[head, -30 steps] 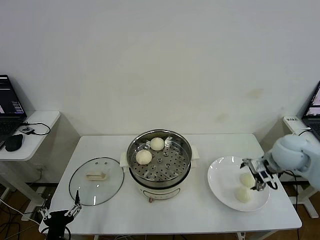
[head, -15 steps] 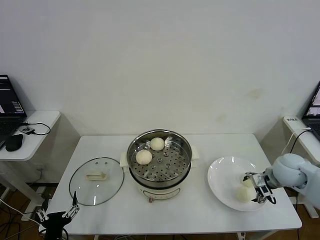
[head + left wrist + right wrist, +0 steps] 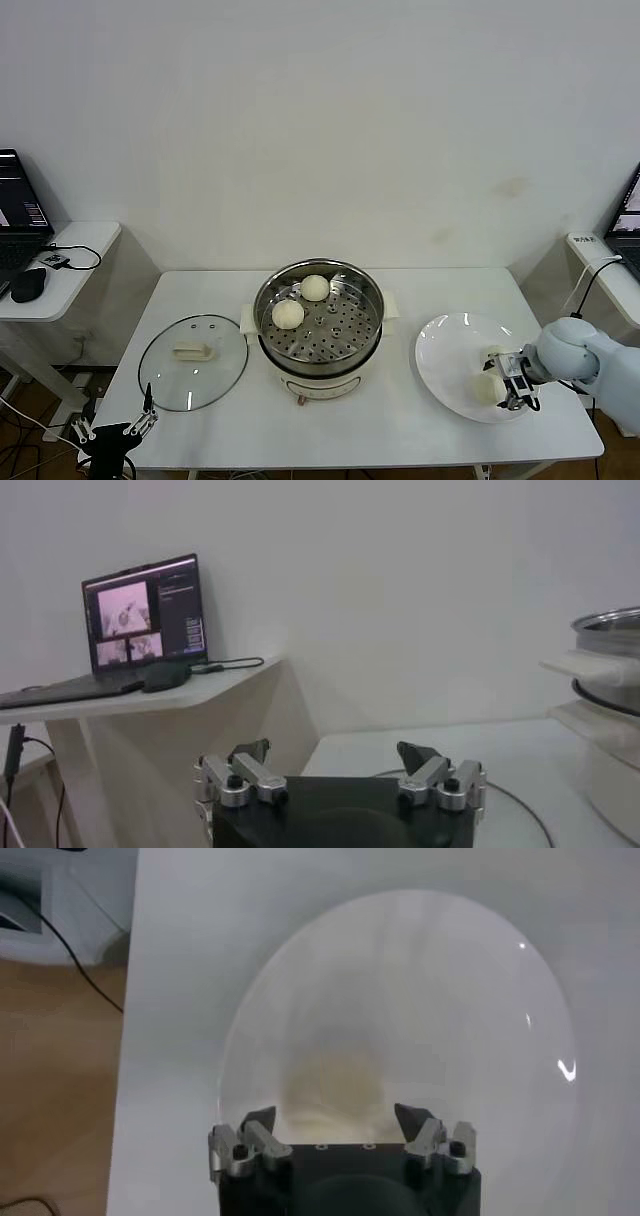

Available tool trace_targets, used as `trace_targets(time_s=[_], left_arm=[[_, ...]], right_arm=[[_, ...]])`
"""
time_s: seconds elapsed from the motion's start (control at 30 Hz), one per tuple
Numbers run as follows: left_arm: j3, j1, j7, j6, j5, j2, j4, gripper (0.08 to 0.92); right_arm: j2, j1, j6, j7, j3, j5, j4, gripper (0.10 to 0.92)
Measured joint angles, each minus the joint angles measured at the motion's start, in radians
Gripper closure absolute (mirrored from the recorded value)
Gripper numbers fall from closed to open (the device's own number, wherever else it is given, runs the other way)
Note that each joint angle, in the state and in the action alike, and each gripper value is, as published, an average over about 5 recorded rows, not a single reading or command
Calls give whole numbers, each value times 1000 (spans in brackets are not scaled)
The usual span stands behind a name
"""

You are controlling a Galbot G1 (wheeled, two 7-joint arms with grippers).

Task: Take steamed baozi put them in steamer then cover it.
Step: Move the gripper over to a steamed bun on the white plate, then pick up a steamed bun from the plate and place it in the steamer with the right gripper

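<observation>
Two cream-white baozi [image 3: 288, 313] sit on the perforated tray of the open steel steamer [image 3: 318, 318], at nine and twelve o'clock. At the steamer's nine o'clock the glass cover [image 3: 192, 362] lies flat, handle up.

Head view high, facing down over table [image 3: 420, 440]; right wrist close above plate [image 3: 440, 988], shared.

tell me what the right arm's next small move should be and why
Probably close the fingers on the baozi and lift. The right gripper is down at the plate with a bun between its fingers, and the steamer holds only two buns.
</observation>
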Motion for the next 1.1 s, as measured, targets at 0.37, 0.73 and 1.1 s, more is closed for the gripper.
trace_targets(time_s=[0.37, 0.73, 1.1], left_arm=[[1, -4, 0, 0, -1, 0, 5, 177], [3, -2, -1, 0, 0, -2, -1, 177], [3, 1, -1, 1, -2, 5, -13, 177]], right_arm=[[13, -16, -6, -4, 18, -1, -22, 400], [7, 9, -15, -20, 12, 23, -8, 480], [-10, 223, -36, -41, -84, 119, 34, 490]])
